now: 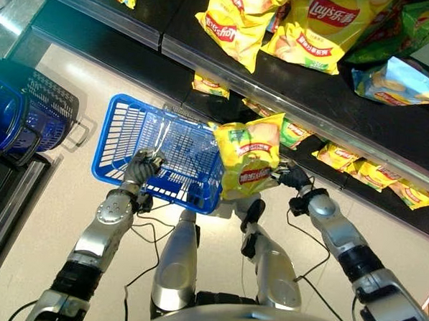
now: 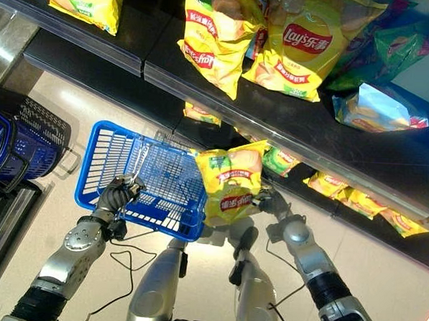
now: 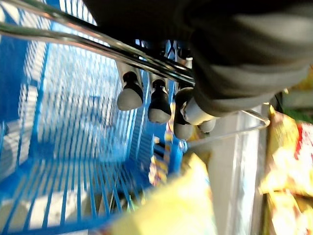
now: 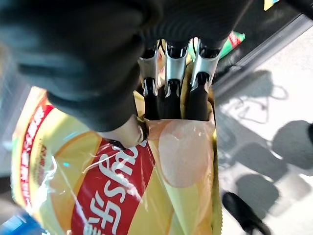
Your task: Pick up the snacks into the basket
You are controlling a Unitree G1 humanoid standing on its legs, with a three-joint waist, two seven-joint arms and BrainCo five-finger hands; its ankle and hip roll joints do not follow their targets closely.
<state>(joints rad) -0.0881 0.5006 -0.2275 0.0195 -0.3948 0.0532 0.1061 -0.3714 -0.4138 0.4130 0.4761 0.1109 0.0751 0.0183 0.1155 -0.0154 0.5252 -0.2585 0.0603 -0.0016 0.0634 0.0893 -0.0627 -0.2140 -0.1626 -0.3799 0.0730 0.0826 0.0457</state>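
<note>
Our right hand (image 1: 294, 177) pinches the yellow snack bag (image 1: 249, 156) upright at frame centre, just beside the blue basket (image 1: 130, 131) whose handle our left hand (image 1: 144, 165) grips.

The blue wire basket (image 1: 164, 154) is open at the top and looks empty inside, so there is room to go in from above. Its metal handle (image 3: 98, 44) is held up over the opening in the left hand (image 1: 144, 165). The yellow chip bag (image 1: 249, 156) hangs at the basket's right edge, overlapping that corner. The shelf edge (image 1: 276, 88) juts out just beyond. Stacked dark baskets (image 1: 30, 108) stand well off to the left.
</note>
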